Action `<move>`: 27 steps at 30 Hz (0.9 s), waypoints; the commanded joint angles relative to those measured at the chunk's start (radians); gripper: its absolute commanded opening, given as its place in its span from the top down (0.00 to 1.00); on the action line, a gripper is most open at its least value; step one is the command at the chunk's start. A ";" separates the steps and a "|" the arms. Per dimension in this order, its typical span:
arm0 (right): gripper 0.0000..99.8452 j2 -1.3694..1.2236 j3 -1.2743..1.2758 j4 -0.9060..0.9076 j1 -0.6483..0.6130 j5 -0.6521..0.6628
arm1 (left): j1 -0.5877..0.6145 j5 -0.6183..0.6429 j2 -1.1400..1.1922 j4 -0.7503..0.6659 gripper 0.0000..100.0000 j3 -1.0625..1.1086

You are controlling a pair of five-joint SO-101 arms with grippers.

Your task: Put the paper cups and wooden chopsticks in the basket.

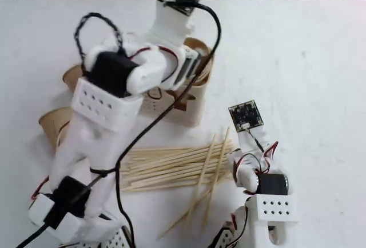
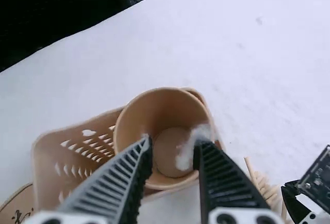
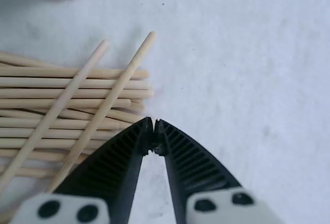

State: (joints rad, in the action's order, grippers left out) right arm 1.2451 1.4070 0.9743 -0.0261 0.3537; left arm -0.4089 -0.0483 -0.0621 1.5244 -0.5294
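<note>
A tan paper cup stands upright in the beige slotted basket. My left gripper hangs open just above the cup's mouth, its fingers not touching the rim. In the high view the left arm reaches over the basket and hides most of it. Two more paper cups lie beside that arm. A pile of wooden chopsticks lies in front of the basket. My right gripper is shut, low over the table at the chopsticks' ends, with nothing seen between its fingers.
A few chopsticks lie crossed over the pile, slanting toward the right arm. White table stretches open to the right and behind the basket. A black cable runs along the left arm.
</note>
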 commanded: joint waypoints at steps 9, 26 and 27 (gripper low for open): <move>0.98 0.008 -0.005 0.005 -0.004 0.006 | 0.091 -0.012 -0.030 -0.224 0.85 0.454; 0.98 0.008 -0.005 0.005 -0.004 0.006 | 0.321 -0.123 -0.021 0.140 0.85 -0.302; 0.98 0.008 -0.005 0.005 -0.004 0.006 | 0.378 -0.150 -0.021 0.157 0.85 -0.304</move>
State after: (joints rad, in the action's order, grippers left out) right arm 1.2451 1.4070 0.9743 -0.0245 0.3537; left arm -0.2094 -0.1250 -0.0760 1.5934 -0.6628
